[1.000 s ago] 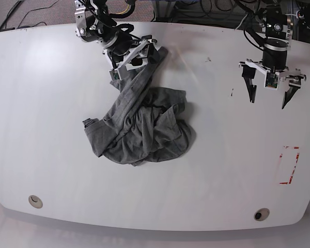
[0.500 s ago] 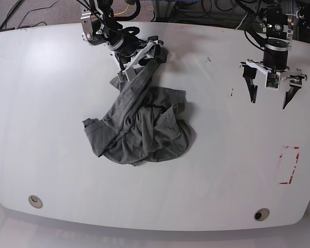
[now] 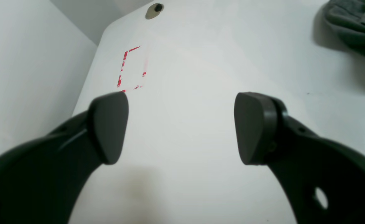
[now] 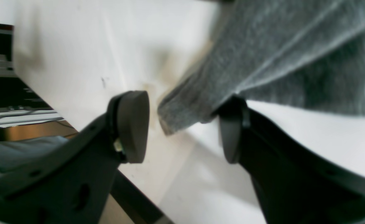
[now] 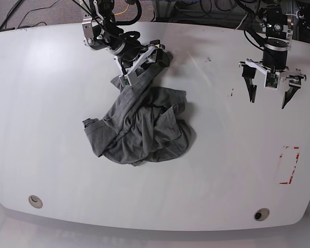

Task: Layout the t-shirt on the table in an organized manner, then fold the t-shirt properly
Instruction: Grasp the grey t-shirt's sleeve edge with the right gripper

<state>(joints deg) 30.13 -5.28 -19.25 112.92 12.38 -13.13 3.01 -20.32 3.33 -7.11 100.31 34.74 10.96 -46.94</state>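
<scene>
The grey t-shirt [image 5: 139,129] lies crumpled left of the table's [image 5: 222,170] middle, with one long strip reaching toward the far edge. My right gripper [image 5: 139,64] sits over the end of that strip. In the right wrist view the t-shirt's [image 4: 278,46] edge hangs between the fingers of this gripper [image 4: 182,127] and rests on the right finger [image 4: 230,133]; the jaws stand apart and do not pinch it. My left gripper [image 5: 268,102] hovers open over bare table at the far right, nothing between its fingers [image 3: 107,127], and a bit of the t-shirt [image 3: 353,25] shows far off.
A red tape rectangle [image 5: 289,165] marks the right side, also seen as the red tape rectangle [image 3: 132,68] ahead of my left gripper. Round cable holes [image 5: 35,201] [image 5: 261,214] sit near the front edge. Small black marks [image 5: 231,93] dot the table. Cables and gear lie beyond the far edge.
My right gripper has shifted a little to the right and toward the front edge, and the strip's end moved with it. The left arm has stayed put.
</scene>
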